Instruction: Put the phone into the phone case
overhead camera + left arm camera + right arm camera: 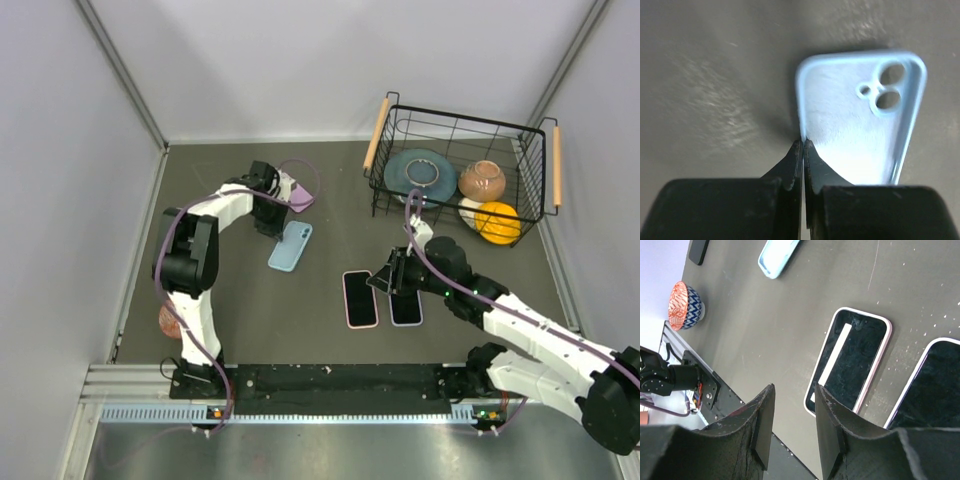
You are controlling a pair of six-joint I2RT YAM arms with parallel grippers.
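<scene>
Left gripper [804, 144]: jaws clenched on the left rim of the blue phone case [855, 120], apparently steadying it, left of centre in the top view. Right gripper [795, 390]: jaws released and empty, poised beside the pink-edged phone [850, 360] at centre, probably lining up a pick.

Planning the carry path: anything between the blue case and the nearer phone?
Nothing: only bare table between the blue case and the nearer phone, as the top view and the right wrist view both show.

White links, black joints and purple cables [408, 212] lead to a matte black left hand [803, 143] and right hand [795, 390].
</scene>
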